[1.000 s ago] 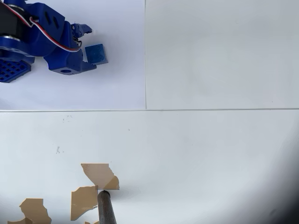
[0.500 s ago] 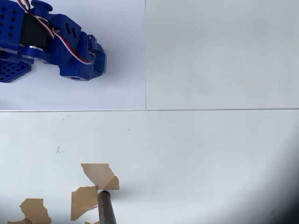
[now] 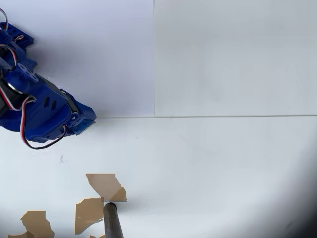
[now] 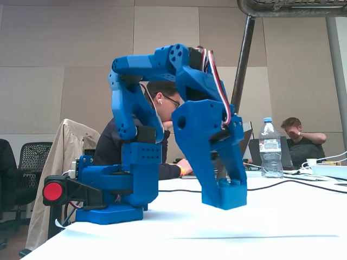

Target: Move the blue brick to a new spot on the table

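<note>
Fixed view, nearest: the broad white table (image 4: 282, 227) runs from the front edge back to the arm. The blue plastic two-finger gripper (image 4: 223, 201) points down, its tip just above the table with a soft shadow under it. At the tip sits the small square blue plastic brick (image 4: 233, 192); two round studs show on its top edge. The claw looks clenched on the brick from both sides. Blue on blue makes the exact outline hard to trace.

Left of the gripper, the arm's base stands on the table with a round red button (image 4: 52, 191) on its side. Red and white wires loop over the upper arm.

Overhead view: the gripper (image 3: 84, 121) lies at the left, its tip on the horizontal seam of the table (image 3: 223, 163). The brick is partly hidden beneath it. Lower in this view are brown chipped patches (image 3: 106, 186) and a dark round rod (image 3: 113, 220) touching one of them.

Farther back in the fixed view: a thin black cable (image 4: 282, 186) and a clear plastic water bottle with a blue cap (image 4: 269, 149). A beige jacket hangs over a chair (image 4: 59, 157). One seated person (image 4: 162, 103) is behind the arm, another (image 4: 295, 135) at the right. A grey metal pole (image 4: 242, 59) slants up before a beige panelled wall.
</note>
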Robot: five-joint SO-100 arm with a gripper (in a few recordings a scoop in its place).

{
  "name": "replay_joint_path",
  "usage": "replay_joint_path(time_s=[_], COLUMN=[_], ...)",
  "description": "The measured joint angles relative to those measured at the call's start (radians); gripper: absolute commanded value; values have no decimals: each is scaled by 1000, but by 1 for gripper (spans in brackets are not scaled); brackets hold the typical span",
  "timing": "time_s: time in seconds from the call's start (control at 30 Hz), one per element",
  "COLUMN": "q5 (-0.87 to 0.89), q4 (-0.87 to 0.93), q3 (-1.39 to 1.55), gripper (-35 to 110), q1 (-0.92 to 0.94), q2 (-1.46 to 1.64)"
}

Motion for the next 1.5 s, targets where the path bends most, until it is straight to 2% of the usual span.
replay_joint_path(time_s=[0.27, 0.37, 0.5, 0.77, 0.9, 1.0, 1.1, 1.23, 1.33, 1.5], q5=[-35, -64, -86, -127, -153, -166, -187, -196, -186, -98], q4=[11, 26, 32, 25, 26, 104, 189, 215, 215, 209], q3=[-272, -377, -476, -508, -508, -509, -503, -368, -195, 25], gripper=[3, 3, 6, 27, 29, 28, 22, 6, 0, 0], q1=[390, 471, 525, 548, 560, 561, 518, 377, 189, -210], q2=[-357, -474, -581, -638, -637, -600, -482, -230, -15, 281])
